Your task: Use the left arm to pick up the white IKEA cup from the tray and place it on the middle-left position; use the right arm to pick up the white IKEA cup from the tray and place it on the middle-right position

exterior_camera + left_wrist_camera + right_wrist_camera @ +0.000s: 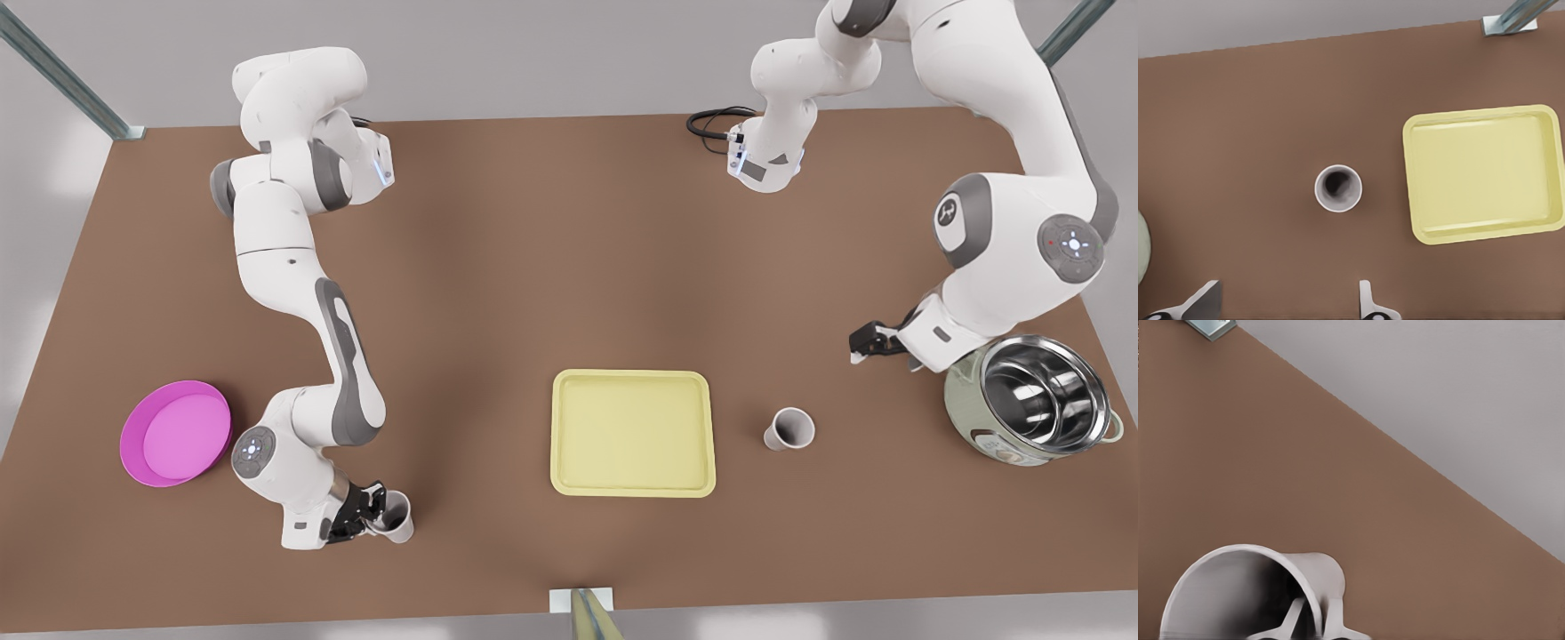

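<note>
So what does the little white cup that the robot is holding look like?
The white cup is small and plain, with no handle, a round open mouth and sides that narrow toward the base. It looks smooth, like plastic or ceramic, and seems empty. The right gripper pinches its wall at the rim. It sits low near the table's front edge, between the pink dish and the yellow tray, well off the tray. Whether its base touches the table cannot be told.

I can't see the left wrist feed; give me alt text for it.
A small white round cup stands upright on the brown tabletop, apart from the empty pale-yellow rectangular tray beside it. The left pincer hangs open above, its grey fingertips clear of the cup.
</note>
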